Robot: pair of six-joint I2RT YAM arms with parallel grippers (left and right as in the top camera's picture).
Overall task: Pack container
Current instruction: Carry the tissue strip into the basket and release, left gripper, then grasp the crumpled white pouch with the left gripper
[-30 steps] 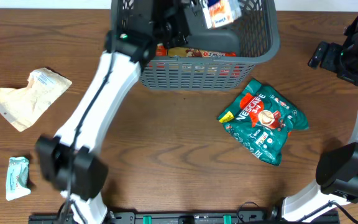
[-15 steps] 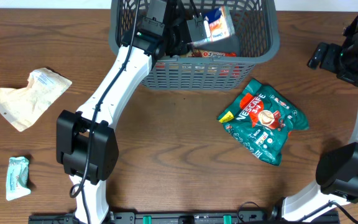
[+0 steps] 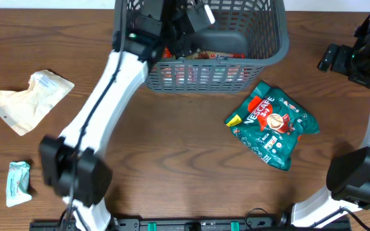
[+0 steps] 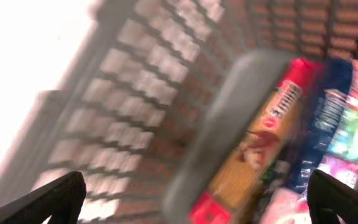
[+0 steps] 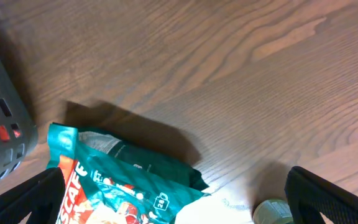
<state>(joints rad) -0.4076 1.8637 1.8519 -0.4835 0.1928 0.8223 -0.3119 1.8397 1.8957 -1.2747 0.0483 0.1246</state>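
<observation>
The container, a dark grey lattice basket, stands at the table's far middle. My left arm reaches over its near left rim, and my left gripper hangs open inside it with nothing between its fingers. The left wrist view is blurred: it shows the container's lattice wall, its solid grey floor, a red-and-yellow packet and a blue packet below the open left gripper. My right gripper is open at the far right, above the table. In its wrist view the right gripper is empty.
A green Nescafe bag lies right of the container's front. A beige pouch lies at the left, and a small pale green packet at the near left. A small round greenish lid lies near the right fingers.
My left gripper has opened and let go of the orange-and-blue packet over the container; the packet no longer shows from overhead. The right arm has not moved.
</observation>
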